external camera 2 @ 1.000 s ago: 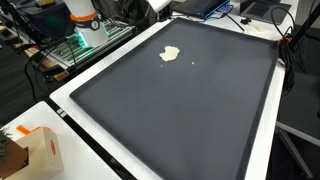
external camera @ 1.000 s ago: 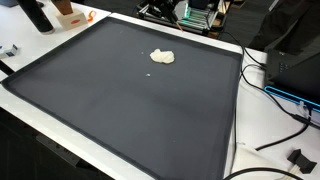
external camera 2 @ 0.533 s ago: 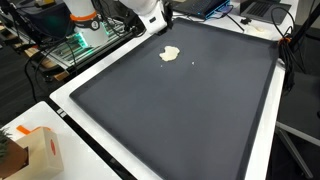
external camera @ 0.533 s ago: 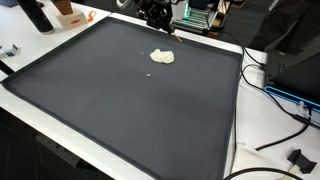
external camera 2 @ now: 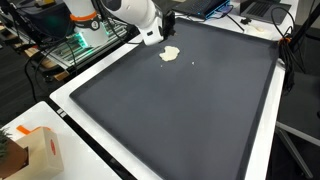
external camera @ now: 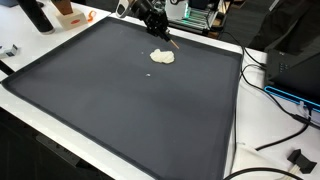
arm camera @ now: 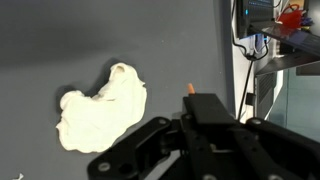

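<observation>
wrist view: folds of white lump [arm camera: 100,115]

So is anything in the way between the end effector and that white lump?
No, nothing visible is in the way. The end effector hangs close to the white lump, with only bare black mat between them.

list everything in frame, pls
mat: 1, black, covering the table
table: 1, white, rim showing around the mat
lump: 1, cream, far part of the mat
speck: 1, white, on the mat near the lump
box: 1, brown and orange, table corner off the mat
cables: several, black and blue, beside the table
arm: 1, white, at the far edge
pincer: 1, black, just above the lump; jaw state unclear
</observation>
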Available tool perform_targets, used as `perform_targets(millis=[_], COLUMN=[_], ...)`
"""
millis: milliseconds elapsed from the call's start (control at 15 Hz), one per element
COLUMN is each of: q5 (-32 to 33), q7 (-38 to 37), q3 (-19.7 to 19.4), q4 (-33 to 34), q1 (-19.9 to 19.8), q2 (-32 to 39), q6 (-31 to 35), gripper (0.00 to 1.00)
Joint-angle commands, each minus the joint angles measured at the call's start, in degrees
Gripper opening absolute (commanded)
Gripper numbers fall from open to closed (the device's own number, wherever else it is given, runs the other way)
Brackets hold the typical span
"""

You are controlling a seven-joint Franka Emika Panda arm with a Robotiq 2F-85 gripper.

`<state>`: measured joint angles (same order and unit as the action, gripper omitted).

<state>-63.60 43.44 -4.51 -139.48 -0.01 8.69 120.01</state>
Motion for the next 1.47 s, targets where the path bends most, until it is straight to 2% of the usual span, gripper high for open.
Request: perform_targets(millis=[0, 400, 867, 1400], q5=[-2.88, -3.33, -1.78, 1.39], q7=[-2.45, -7.33, -14.36, -21.15], q3=[1.04, 1.14, 1.07, 2.51], q4=[0.89, 1.37, 0.63, -1.02], q1=[-1.21, -0.9, -0.99, 0.61], q2=[2.12, 3.42, 1.69, -2.32], q6=[1.03, 4.78, 6.94, 16.93], gripper=[0.03, 0.03, 0.03, 0.03])
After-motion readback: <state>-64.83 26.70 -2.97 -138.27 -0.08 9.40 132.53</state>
